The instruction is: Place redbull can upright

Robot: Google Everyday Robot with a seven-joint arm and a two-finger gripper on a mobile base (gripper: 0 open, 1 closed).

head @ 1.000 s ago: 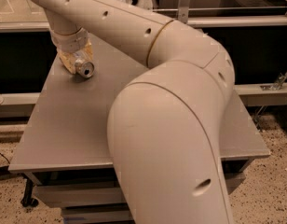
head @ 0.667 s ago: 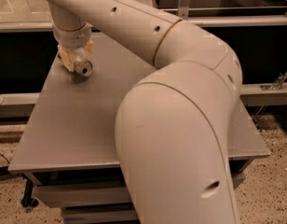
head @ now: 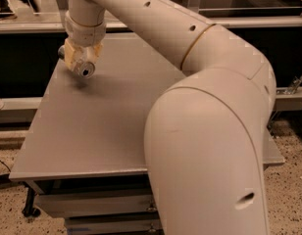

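Note:
My gripper [head: 80,58] is at the far left of the grey table [head: 92,131], hanging from the white arm that sweeps in from the lower right. Its yellowish fingers [head: 68,53] are closed around the redbull can [head: 85,70]. The can lies tilted in the grasp, with its round silver end facing the camera. It is held a little above the table top, and a shadow falls under it. Most of the can's body is hidden by the fingers.
The large white arm [head: 210,131] covers the right half of the table. A dark ledge and railing [head: 23,28] run behind the table's far edge. The floor [head: 9,209] is speckled below the front left corner.
The gripper with the can has risen slightly off the table and shifted a little. The arm's elbow has moved right.

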